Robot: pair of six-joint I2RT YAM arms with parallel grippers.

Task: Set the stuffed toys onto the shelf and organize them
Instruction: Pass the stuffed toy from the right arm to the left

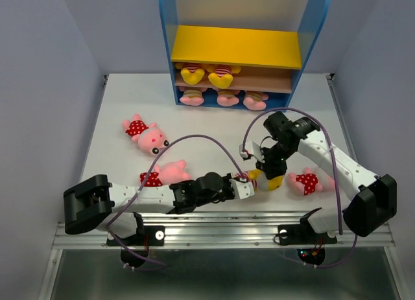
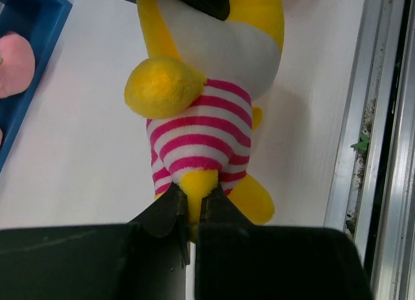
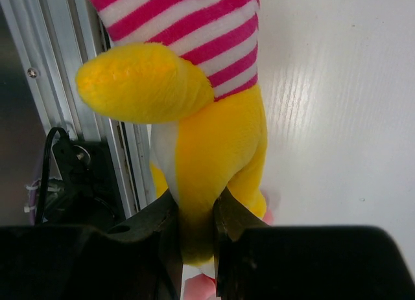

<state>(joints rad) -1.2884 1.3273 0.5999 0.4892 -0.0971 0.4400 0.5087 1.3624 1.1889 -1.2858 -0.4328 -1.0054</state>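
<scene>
A yellow bear [image 1: 264, 181] in a red-striped shirt hangs between both grippers near the table's front edge. My left gripper [image 1: 250, 185] is shut on one of its legs [image 2: 194, 190], with the striped body [image 2: 201, 138] just ahead. My right gripper [image 1: 267, 169] is shut on the bear's yellow head end [image 3: 207, 151]. The shelf [image 1: 237, 47] stands at the back. Two yellow bears [image 1: 207, 74] sit on its brown board and three tan-striped pigs [image 1: 227, 98] on its blue base. Three red-dotted pigs lie on the table: [image 1: 144, 135], [image 1: 162, 173], [image 1: 305, 181].
The metal front rail [image 1: 220, 225] runs just below the held bear and shows as rail [image 2: 363, 151] and rail [image 3: 65, 86]. The shelf's blue base edge [image 2: 32, 67] with a pink toy part [image 2: 14, 61] is at far left. A pink pig part [image 3: 202, 287] shows under my right gripper.
</scene>
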